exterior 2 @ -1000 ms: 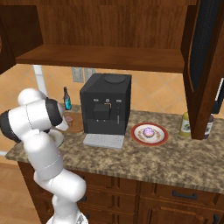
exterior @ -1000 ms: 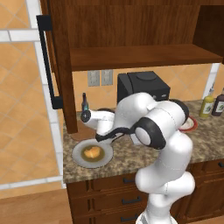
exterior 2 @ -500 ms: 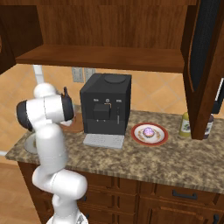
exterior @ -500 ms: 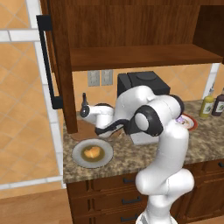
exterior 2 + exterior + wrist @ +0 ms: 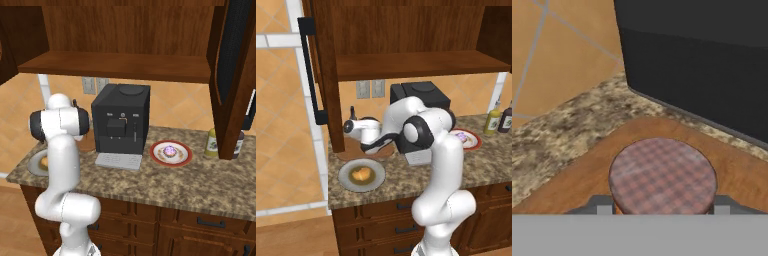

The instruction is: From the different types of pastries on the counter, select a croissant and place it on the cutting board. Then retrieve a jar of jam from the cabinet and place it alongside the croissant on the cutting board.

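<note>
Since a second ago my arm has swung in; the gripper (image 5: 662,210) grasps the squat jam jar with checked lid (image 5: 662,175), over the reddish-brown wooden cutting board (image 5: 572,175) on the speckled surface (image 5: 557,130).

jar of jam (image 5: 662,175): hand view gives the checked lid only, body hidden below it, base cut by the bottom band. fingertips (image 5: 603,206) barely peek either side of the lid, contact not visible. cutting board (image 5: 351,146) mostly hidden behind the arm's wrist in the left base view, near corners cut off in the hand view. plate (image 5: 35,164) with the croissant (image 5: 44,162) half hidden behind the arm in the right base view. bottles (image 5: 213,142) partly covered by the open cabinet door (image 5: 235,75); labels too small to read
</note>
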